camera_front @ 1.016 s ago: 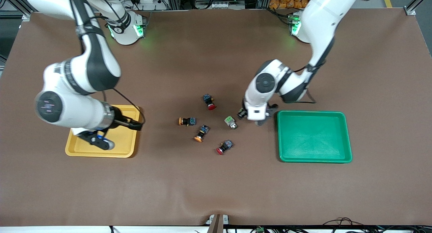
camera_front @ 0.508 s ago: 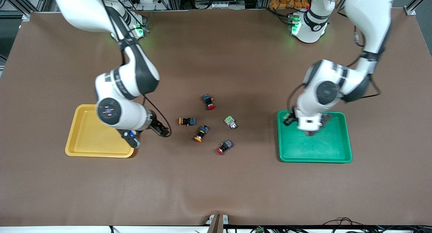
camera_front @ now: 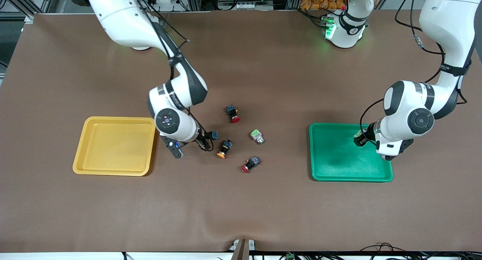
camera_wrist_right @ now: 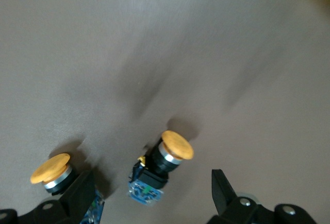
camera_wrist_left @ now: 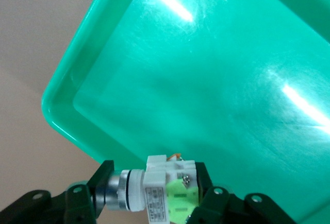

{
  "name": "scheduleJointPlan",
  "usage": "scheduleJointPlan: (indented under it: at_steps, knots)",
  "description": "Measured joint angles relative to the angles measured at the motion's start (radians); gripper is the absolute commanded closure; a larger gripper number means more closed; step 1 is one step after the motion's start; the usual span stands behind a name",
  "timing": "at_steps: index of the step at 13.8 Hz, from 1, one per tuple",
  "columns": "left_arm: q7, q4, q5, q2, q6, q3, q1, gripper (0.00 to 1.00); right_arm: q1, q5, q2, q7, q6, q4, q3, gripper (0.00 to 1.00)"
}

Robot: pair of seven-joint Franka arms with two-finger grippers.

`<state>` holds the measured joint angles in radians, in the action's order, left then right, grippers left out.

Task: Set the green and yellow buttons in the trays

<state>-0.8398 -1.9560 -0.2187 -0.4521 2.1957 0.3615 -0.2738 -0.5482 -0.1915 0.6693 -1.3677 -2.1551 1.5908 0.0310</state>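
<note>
My left gripper (camera_front: 360, 138) hangs over the green tray (camera_front: 340, 169), near its edge toward the arm's base. It is shut on a green button (camera_wrist_left: 167, 190), silvery body against one finger and pale green block against the other. A second green button (camera_front: 257, 136) lies mid-table. My right gripper (camera_front: 200, 141) is open, low over two yellow buttons beside the yellow tray (camera_front: 113, 145). One yellow button (camera_wrist_right: 164, 165) lies between its fingers, untouched. The other yellow button (camera_wrist_right: 51, 171) lies just outside one finger (camera_wrist_right: 82, 195). On the table I see one whole (camera_front: 223, 148) and one half hidden (camera_front: 214, 135).
Two red-capped buttons lie among the others, one (camera_front: 234, 113) farther from the front camera and one (camera_front: 250, 164) nearer. Both trays hold nothing. Brown mat covers the table.
The left arm carried the green button from beside the cluster to over the green tray. The right arm swung from over the yellow tray to the yellow buttons, staying open.
</note>
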Motion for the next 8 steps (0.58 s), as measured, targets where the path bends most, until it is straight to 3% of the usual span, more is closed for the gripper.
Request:
scheduleJointPlan:
  at_steps: [3,7,8]
  knots:
    - [0.0,0.005,-0.003,0.003,0.0,0.0,-0.003,0.0,-0.028,0.0,0.03,-0.028,-0.112,0.042,0.0,0.06]
    - [0.0,0.067,-0.003,0.026,-0.03,0.007,-0.006,0.0,-0.033,0.0,0.039,-0.033,-0.126,0.058,0.001,0.1]
    - [-0.004,0.075,0.004,0.028,-0.04,0.021,-0.005,0.0,-0.033,0.0,0.041,-0.033,-0.126,0.058,0.001,0.19]
